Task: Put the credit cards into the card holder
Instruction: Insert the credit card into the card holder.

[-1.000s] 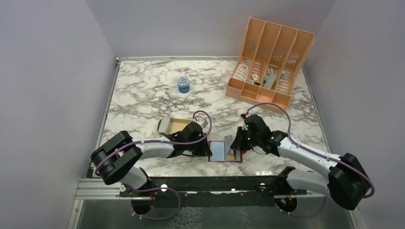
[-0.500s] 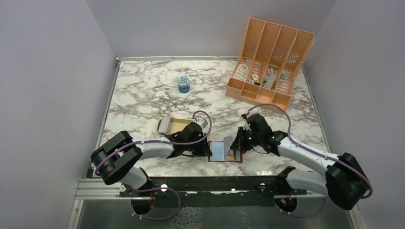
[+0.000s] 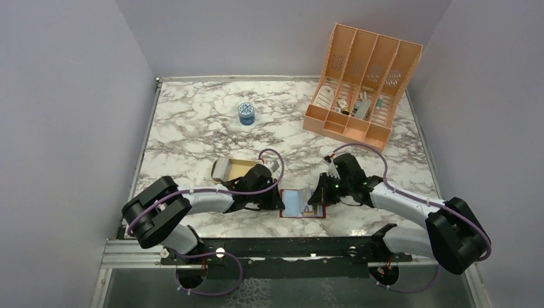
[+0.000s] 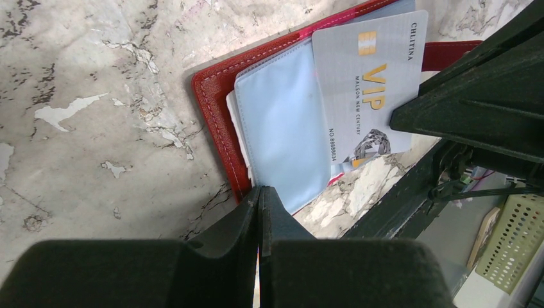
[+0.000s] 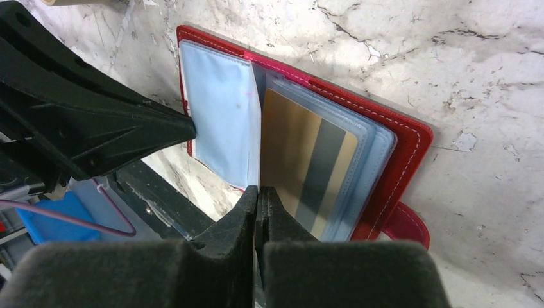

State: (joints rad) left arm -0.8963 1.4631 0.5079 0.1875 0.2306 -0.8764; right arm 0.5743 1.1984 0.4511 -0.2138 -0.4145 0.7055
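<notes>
The dark red card holder (image 3: 301, 204) lies open near the table's front edge, its pale blue pockets up. My right gripper (image 3: 315, 196) is shut on a silver VIP credit card (image 4: 362, 83) and holds it on edge at the holder's fold (image 5: 260, 128). A gold card with a grey stripe (image 5: 308, 170) sits in the right-hand pocket. My left gripper (image 4: 260, 190) is shut, and its tips rest on the edge of the left blue pocket (image 4: 282, 128). A greyish stack of cards (image 3: 222, 169) lies in the tan tray.
The tan tray (image 3: 238, 168) lies just behind my left arm. A small blue tin (image 3: 246, 113) stands toward the back of the table, left of centre. The peach slotted organizer (image 3: 362, 83) is at the back right. The table's front edge and metal rail run just below the holder.
My right gripper has moved slightly down toward the holder with the card in it. The left arm has not moved.
</notes>
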